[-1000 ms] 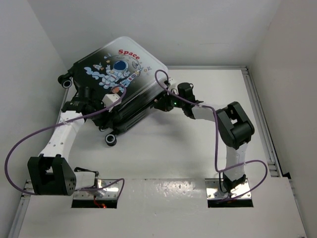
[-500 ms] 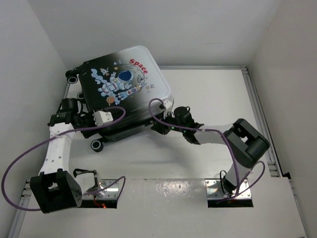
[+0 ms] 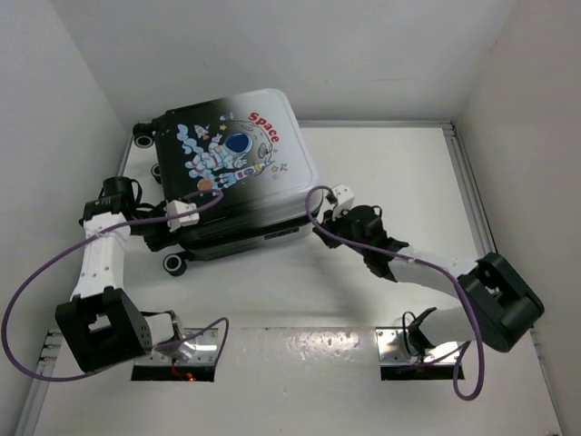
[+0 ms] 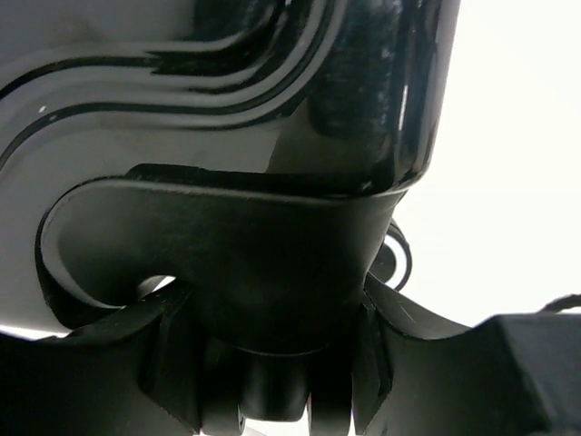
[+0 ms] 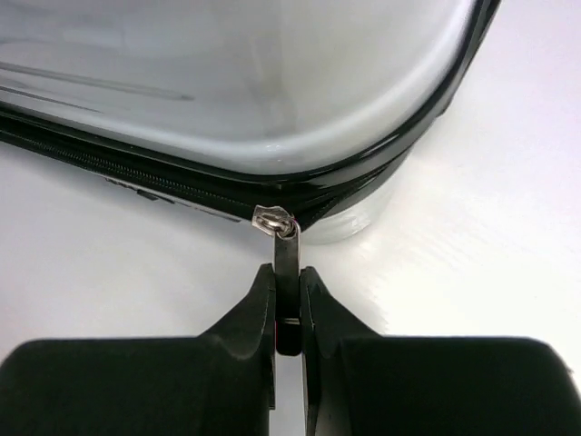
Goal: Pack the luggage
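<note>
The white-to-black hard-shell suitcase [image 3: 227, 163] with its astronaut print lies shut, print up, at 11 o'clock on the white table [image 3: 390, 173]. At its 4 o'clock corner the right gripper [image 5: 287, 283] is clenched on the silver metal zipper pull [image 5: 286, 243]. The left gripper [image 4: 272, 381] presses against the case's 8 o'clock end, near a black wheel [image 3: 174, 263]; I cannot tell its grip

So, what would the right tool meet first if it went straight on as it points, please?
Likely the luggage corner, just past the zipper pull that the right tool pinches.
</note>
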Controlling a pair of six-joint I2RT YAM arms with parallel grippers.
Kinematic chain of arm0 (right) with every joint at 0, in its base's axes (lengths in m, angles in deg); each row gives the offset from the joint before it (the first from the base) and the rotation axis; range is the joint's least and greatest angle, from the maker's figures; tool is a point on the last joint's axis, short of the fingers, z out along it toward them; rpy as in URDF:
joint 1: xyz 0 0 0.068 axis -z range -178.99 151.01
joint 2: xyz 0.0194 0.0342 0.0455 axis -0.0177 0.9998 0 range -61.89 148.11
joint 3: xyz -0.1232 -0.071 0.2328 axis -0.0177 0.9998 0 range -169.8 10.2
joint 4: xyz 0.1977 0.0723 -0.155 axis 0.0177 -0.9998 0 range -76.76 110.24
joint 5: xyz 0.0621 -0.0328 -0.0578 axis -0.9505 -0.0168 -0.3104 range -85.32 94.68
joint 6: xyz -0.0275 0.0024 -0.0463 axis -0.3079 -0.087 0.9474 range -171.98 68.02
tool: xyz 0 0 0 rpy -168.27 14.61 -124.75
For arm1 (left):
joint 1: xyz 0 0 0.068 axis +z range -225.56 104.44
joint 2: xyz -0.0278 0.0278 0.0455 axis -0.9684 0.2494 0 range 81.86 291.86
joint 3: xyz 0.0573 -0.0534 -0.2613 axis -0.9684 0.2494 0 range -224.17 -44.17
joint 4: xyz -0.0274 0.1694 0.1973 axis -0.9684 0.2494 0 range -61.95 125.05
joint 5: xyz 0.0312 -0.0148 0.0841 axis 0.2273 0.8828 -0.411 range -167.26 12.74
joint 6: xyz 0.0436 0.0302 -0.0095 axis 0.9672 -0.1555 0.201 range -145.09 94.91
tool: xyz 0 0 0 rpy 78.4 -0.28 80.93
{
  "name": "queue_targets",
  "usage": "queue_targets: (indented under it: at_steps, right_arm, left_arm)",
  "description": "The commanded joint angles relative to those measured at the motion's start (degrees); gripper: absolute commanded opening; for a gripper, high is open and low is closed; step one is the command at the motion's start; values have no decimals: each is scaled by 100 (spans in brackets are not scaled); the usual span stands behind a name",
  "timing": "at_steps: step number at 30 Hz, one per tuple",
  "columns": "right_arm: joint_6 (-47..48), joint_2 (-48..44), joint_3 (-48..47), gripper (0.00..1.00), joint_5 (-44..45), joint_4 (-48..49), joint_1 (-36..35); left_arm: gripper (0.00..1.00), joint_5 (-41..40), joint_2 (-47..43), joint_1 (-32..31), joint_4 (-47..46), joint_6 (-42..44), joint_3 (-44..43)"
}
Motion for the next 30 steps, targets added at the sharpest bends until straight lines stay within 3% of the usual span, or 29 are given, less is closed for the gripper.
queue_targets:
  at_steps: [1,6,14,22,30]
  right_arm:
    - [616,-629,285,0,529,-223,565]
    - [1748,-516,496,0,-498,241,1540]
    - [2735,1038,-373,0,-1344,1926,2552]
    - [2903,2804,-1972,0,-1511,2939,2895]
    - [2727,4774,-4389,0,-1046,3326,2755]
  left_arm:
    - [0,-512,811,409,-854,-102,57]
    - [0,-731,1286,637,-1187,162,-320]
    - [0,-916,2060,804,-1994,92,-1006]
    - [0,-987,2587,804,-2601,92,-1243]
    - [0,-987,3158,540,-2981,-470,-1735]
